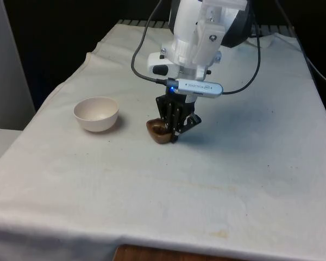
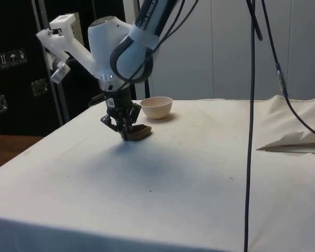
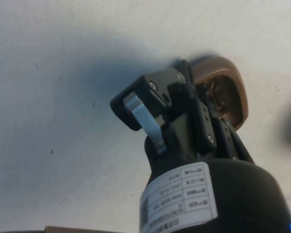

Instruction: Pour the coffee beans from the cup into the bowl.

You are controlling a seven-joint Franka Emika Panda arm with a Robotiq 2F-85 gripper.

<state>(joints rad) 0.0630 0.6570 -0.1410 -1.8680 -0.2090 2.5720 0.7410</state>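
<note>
1. The black gripper (image 1: 176, 129) reaches down to the white cloth (image 1: 233, 179) near the table's middle, its fingers closed narrow on the rim of a brown cup (image 1: 159, 132).
2. The cup sits low at the fingertips; whether its base touches the cloth or hangs just above it cannot be told. In the side view the gripper (image 2: 127, 129) stands tilted, with the cup (image 2: 139, 132) jutting out from its tips.
3. In the wrist view, 1 finger (image 3: 211, 127) goes down inside the cup (image 3: 228, 87) and the other clamps against the wall's outside. Dark coffee beans (image 3: 217, 97) lie in the cup's hollow.
4. A pale, cream-coloured bowl (image 1: 96, 113) stands upright on the cloth, apart from the gripper and towards the front view's left. In the side view the bowl (image 2: 156, 106) lies beyond the gripper, further along the table. Nothing can be seen inside it.
5. A black cable (image 2: 250, 126) hangs in front of the side view. A fold of cloth (image 2: 294, 142) lies raised at the table's edge, well apart from the gripper.
</note>
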